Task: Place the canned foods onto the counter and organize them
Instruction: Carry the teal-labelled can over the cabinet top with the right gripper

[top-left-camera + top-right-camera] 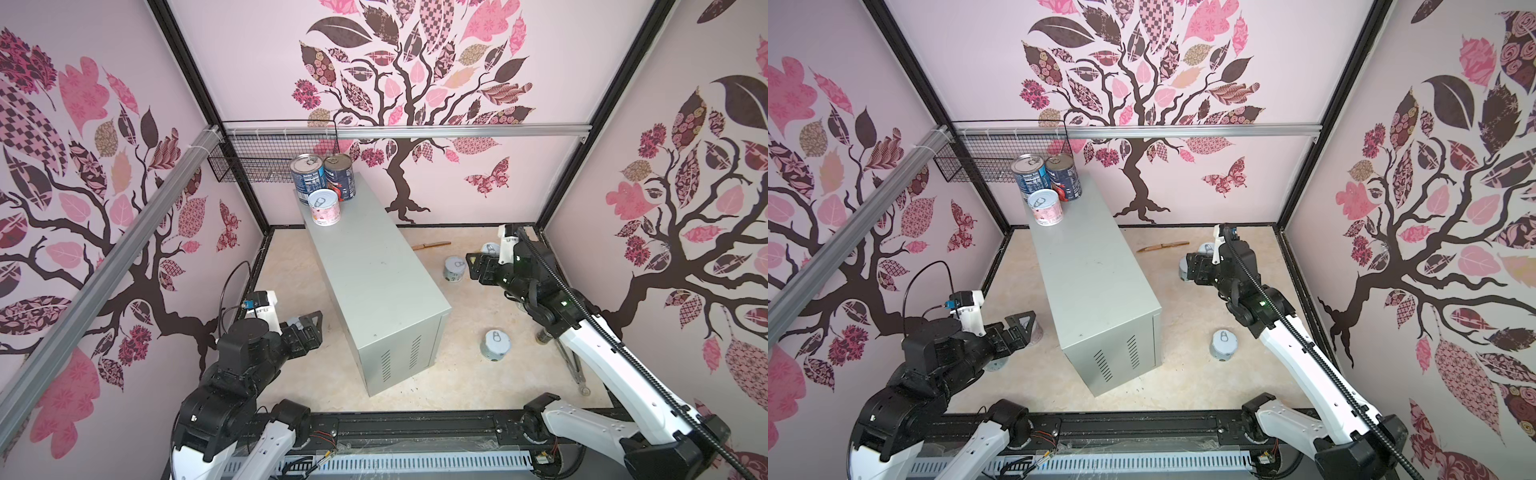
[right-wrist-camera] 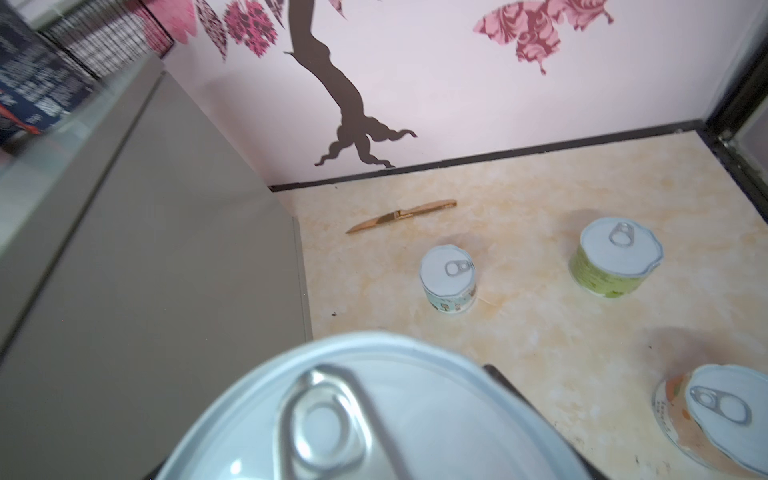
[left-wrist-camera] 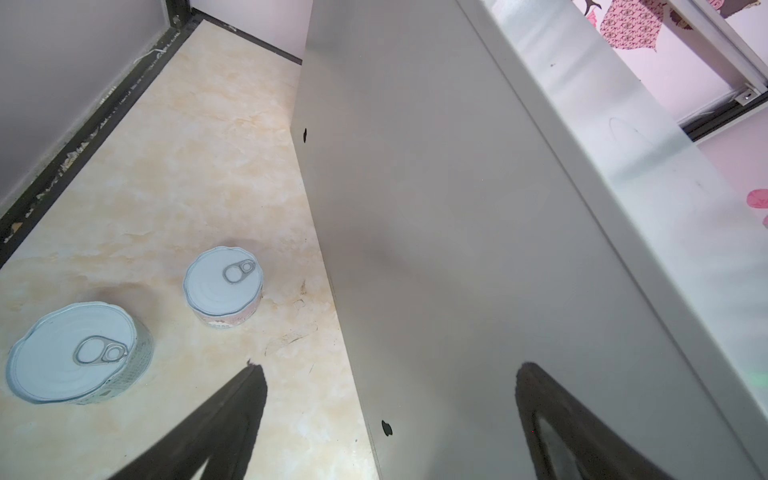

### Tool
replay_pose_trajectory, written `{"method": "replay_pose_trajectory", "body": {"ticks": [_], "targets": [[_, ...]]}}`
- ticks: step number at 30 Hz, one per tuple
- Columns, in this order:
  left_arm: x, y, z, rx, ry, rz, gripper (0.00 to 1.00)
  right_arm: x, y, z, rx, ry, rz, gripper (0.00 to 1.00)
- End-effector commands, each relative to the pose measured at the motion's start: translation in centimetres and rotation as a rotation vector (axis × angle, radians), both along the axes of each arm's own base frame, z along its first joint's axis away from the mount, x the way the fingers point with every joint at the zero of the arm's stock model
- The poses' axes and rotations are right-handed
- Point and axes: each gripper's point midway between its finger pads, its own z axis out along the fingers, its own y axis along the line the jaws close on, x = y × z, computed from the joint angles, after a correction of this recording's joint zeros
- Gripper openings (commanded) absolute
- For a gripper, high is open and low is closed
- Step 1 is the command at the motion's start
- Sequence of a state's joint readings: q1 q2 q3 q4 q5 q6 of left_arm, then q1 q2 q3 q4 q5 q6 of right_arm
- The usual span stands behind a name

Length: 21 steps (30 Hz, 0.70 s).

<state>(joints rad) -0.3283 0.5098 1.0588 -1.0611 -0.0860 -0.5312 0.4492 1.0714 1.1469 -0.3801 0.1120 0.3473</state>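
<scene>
Atop counter [image 1: 365, 274], 12 o'clock end, in both top views: blue tall can [image 1: 307, 176], dark tall can [image 1: 340, 176], pink short can [image 1: 325, 208] at their 6 o'clock.

Left gripper [image 1: 309, 328] at counter's 8 o'clock, fingers spread, empty.

Clear only from left wrist: pink-label floor can [image 3: 224, 282], grey-label floor can [image 3: 79, 353].

Right gripper [image 1: 478, 268] at counter's 3 o'clock. Grip hidden from above. From right wrist: held can [image 2: 374, 415] pinched, green can [image 2: 615, 257] and orange can [image 2: 715, 411] on floor.

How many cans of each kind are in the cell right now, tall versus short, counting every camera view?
Tall cans, metallic lids: 2
Short cans, white pull-tab lids: 8
Total: 10
</scene>
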Motion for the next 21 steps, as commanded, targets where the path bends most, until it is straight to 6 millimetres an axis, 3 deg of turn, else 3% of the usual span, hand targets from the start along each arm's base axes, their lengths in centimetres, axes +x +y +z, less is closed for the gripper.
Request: {"method": "replay_pose_trajectory", "body": {"ticks": [1, 8, 12, 21], "targets": [[-0.3, -0.4, 1.5, -0.013, -0.027, -0.029, 0.97, -1.2, 0.6, 4.4, 0.026, -0.085, 0.036, 0.58], [0.4, -0.7, 3.9, -0.022, -0.075, -0.037, 0.98, -1.4, 3.6, 8.0, 0.016, -0.111, 0.128, 0.58], [1.3, -2.2, 5.2, -0.054, -0.073, -0.093, 0.98, -0.4, 5.5, 9.2, 0.017, -0.098, 0.183, 0.58], [2.9, -2.7, 7.1, -0.052, -0.115, -0.095, 0.98, 1.4, 10.6, 11.8, -0.068, -0.124, 0.288, 0.57]]}}
